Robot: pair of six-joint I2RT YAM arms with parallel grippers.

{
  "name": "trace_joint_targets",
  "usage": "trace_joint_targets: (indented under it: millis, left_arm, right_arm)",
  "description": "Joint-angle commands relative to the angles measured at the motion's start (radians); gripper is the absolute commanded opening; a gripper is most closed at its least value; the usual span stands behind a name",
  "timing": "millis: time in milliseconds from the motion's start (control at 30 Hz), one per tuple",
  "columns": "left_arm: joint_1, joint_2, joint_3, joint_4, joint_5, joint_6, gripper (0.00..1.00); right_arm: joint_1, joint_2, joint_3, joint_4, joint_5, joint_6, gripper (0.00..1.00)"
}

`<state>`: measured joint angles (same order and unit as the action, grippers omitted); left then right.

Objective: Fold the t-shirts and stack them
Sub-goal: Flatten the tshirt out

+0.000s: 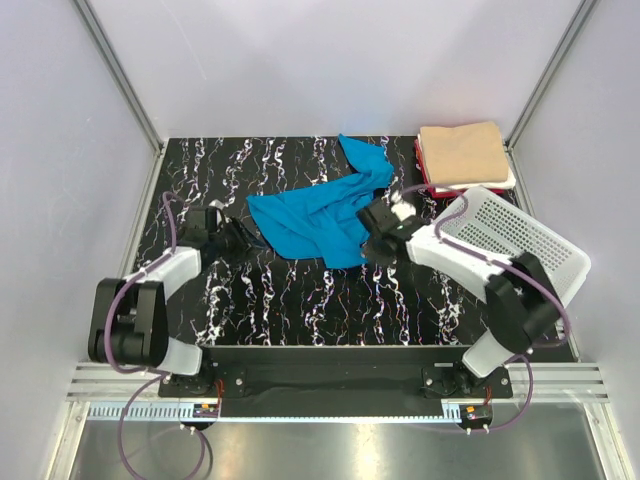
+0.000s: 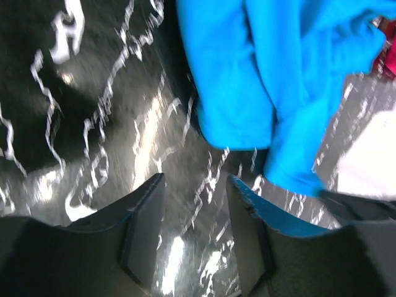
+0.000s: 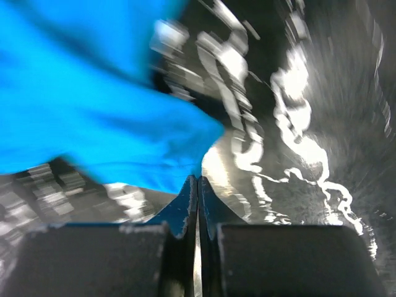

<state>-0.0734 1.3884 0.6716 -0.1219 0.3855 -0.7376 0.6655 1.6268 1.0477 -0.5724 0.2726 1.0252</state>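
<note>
In the middle of the black, white-veined table there's the bright turquoise-blue short-sleeved t-shirt, lying crumpled and not folded at all. The left tool sits just off its left edge, fingers partly open with only table showing between them. The right tool is at the shirt's right edge, fingers pressed flat together, tips right at the hem. It's too blurry to say if any cloth is caught. In the far right corner a folded tan t-shirt sits on a folded red t-shirt, with the white perforated plastic basket just in front.
</note>
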Motion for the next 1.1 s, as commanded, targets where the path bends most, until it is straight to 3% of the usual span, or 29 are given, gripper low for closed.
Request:
trace_joint_targets:
  millis: [0, 300, 400, 600, 733, 967, 1067]
  left_arm:
    - [0.006, 0.056, 0.078, 0.065, -0.056, 0.014, 0.50]
    - [0.006, 0.245, 0.206, 0.091, -0.086, 0.024, 0.48]
    - [-0.002, 0.317, 0.241, 0.116, -0.017, 0.012, 0.45]
    - [-0.026, 0.363, 0.261, 0.142, -0.030, 0.014, 0.44]
    - [-0.042, 0.406, 0.270, 0.202, 0.050, 0.000, 0.46]
    - [-0.083, 0.492, 0.302, 0.240, 0.069, -0.028, 0.46]
    - [-0.088, 0.524, 0.322, 0.275, 0.102, -0.058, 0.16]
  right_arm:
    - [-0.020, -0.164, 0.168, -0.043, 0.125, -0.195, 0.00]
    - [-0.113, -0.268, 0.388, -0.049, 0.128, -0.408, 0.00]
    - [-0.118, -0.275, 0.438, -0.049, 0.128, -0.419, 0.00]
    - [-0.138, -0.245, 0.509, -0.052, 0.096, -0.442, 0.00]
    - [-0.141, -0.234, 0.523, -0.050, 0.089, -0.444, 0.00]
    - [-0.149, -0.225, 0.526, -0.050, 0.071, -0.450, 0.00]
    - [-0.158, -0.225, 0.543, -0.053, 0.068, -0.464, 0.00]
